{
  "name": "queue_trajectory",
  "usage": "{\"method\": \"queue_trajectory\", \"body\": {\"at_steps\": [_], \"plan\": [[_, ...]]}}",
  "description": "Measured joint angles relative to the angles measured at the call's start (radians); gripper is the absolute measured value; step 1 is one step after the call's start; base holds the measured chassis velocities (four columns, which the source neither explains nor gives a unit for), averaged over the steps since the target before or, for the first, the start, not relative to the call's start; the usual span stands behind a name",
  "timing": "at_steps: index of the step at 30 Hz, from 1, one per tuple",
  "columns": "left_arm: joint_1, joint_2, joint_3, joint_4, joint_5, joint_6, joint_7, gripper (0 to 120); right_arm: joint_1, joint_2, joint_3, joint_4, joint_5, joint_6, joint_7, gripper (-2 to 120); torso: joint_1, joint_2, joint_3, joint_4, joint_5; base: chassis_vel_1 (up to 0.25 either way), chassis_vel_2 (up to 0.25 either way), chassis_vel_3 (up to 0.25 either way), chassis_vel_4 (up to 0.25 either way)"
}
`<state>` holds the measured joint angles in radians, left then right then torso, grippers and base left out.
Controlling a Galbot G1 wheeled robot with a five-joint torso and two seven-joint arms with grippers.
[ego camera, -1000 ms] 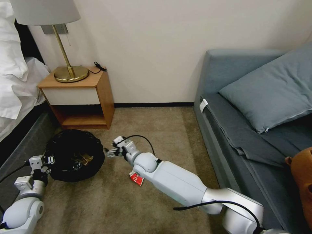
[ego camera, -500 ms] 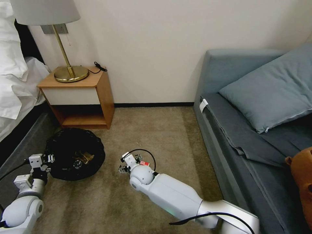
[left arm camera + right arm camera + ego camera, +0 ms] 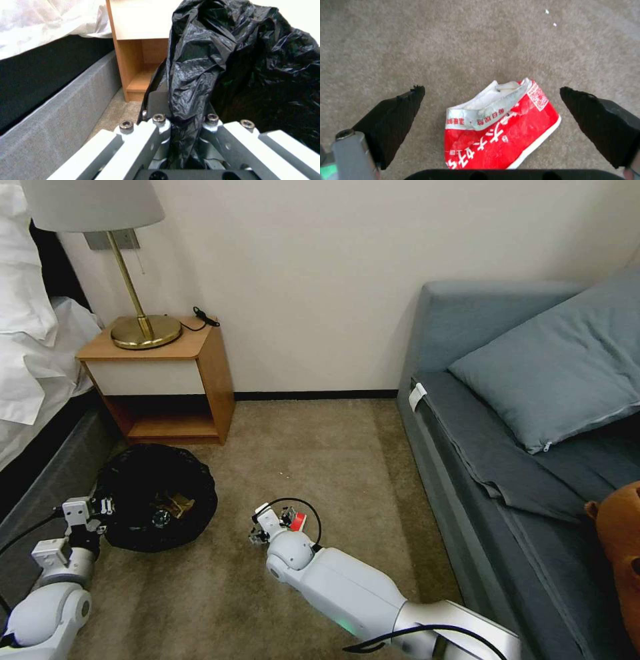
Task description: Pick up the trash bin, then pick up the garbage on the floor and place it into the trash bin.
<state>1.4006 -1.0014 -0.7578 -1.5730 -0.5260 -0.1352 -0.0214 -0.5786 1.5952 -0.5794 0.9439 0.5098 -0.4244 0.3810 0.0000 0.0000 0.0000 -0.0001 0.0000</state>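
The right gripper (image 3: pixel 490 100) hangs low over the carpet (image 3: pixel 333 447) with its two black fingers (image 3: pixel 391 120) spread wide, one on either side of a red-and-white packet (image 3: pixel 501 127). The packet lies flat on the carpet between the fingers, touching neither; its torn silver-lined mouth gapes at one end. In the head view the same packet (image 3: pixel 298 521) peeks out just beside the right wrist, out on the open floor between the nightstand (image 3: pixel 163 380) and the grey sofa (image 3: pixel 507 447).

The left gripper (image 3: pixel 181 122) is clamped on a fold of the black bag at the rim of the trash bin (image 3: pixel 233 62); the crinkled plastic runs straight down between its closed metal jaws. In the head view the left gripper (image 3: pixel 93 510) sits at the bin's near-left edge, with the trash bin (image 3: pixel 157 497) held up above the carpet in front of the nightstand, close to the grey bed base (image 3: pixel 47 480). Inside the bag lies a gold-brown snack wrapper (image 3: pixel 177 505). A brass lamp (image 3: pixel 143 330) stands on the nightstand.
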Motion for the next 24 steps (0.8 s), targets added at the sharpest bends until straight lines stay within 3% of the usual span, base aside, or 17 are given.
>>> {"method": "queue_trajectory", "body": {"at_steps": [5,11,24], "plan": [[-0.001,-0.009,0.007,-0.002,0.006,0.0,0.0,4,-0.017,0.014,0.063,-0.115,-0.065,0.074,-0.099,100,0.0,0.0,0.0,0.0002,0.0,0.0,0.0,0.0,0.0],[-0.001,-0.013,0.011,-0.009,0.011,0.001,0.0,4,-0.033,0.014,0.099,-0.181,-0.116,0.107,-0.137,100,0.0,0.0,0.0,0.0,0.0,0.0,0.0,0.0,0.0],[-0.002,-0.012,0.011,-0.001,0.01,0.0,0.0,4,-0.035,0.014,0.09,-0.172,-0.12,0.131,-0.172,97,0.0,0.0,0.0,0.0001,0.0001,0.0,0.0,0.0,0.0]]}}
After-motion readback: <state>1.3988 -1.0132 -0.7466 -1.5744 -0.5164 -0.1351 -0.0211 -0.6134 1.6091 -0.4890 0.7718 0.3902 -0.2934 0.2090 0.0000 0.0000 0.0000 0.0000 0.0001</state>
